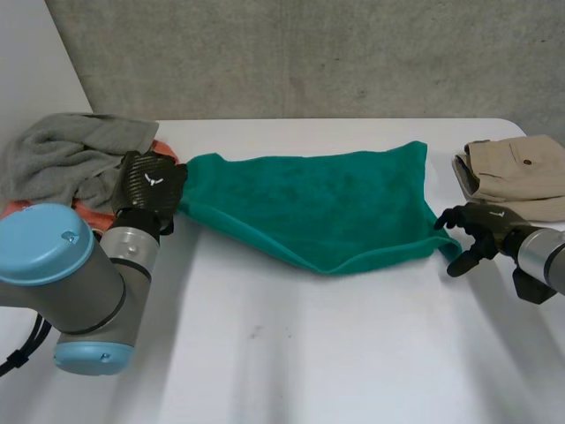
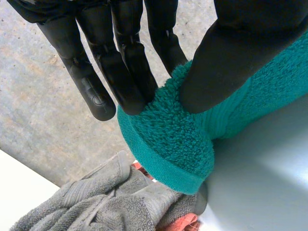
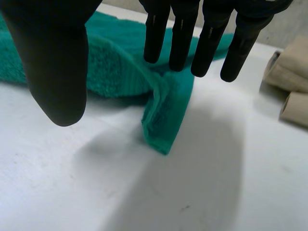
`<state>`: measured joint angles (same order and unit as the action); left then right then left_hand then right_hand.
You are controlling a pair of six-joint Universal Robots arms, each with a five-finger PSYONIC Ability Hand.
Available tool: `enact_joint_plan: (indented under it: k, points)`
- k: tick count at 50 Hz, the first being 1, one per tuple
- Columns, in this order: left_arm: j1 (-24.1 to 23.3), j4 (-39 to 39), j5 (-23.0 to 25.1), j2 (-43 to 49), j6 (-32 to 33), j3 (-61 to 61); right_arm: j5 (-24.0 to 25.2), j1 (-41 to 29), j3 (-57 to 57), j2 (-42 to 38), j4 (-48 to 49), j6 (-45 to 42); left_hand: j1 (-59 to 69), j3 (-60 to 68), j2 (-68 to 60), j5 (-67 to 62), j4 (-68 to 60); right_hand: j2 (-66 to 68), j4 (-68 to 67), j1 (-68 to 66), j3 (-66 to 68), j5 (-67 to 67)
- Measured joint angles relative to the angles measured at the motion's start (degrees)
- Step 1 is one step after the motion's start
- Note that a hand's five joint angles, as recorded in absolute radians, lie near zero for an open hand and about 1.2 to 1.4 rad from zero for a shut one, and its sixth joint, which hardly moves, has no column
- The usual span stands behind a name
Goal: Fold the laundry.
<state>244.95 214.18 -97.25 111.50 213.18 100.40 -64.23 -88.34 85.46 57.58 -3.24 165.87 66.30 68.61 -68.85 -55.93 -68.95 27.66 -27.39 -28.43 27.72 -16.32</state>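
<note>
The green towel lies spread across the middle of the white table, and the left hand clamps its left corner: the left wrist view shows, more clearly than the head view, the corner pinched between fingers and thumb, with a grey towel beyond. The right hand is at the towel's near right corner; its wrist view shows its fingers straight, apart from the thumb, holding nothing, the corner on the table just below the fingertips
</note>
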Motion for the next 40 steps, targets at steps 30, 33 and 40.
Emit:
enact_joint_plan:
  k: [30,33,40]
  points:
    - [0.7,-27.8,0.1,-19.2,-1.0,5.3,-6.0,2.1,7.2,21.7,-8.0,-35.5,0.0,0.0,0.0,0.0,0.0,39.4,-41.4,-36.8,40.8,-40.2]
    - [0.7,-35.4,0.2,-22.3,-0.8,7.8,-8.2,3.2,11.3,25.7,-15.0,-48.1,0.0,0.0,0.0,0.0,0.0,39.5,-41.4,-36.8,40.8,-40.6]
    - [0.4,-41.3,0.6,-23.8,-0.8,12.2,-13.0,4.0,18.6,28.4,-22.4,-59.4,0.0,0.0,0.0,0.0,0.0,39.7,-41.5,-36.8,40.8,-42.1]
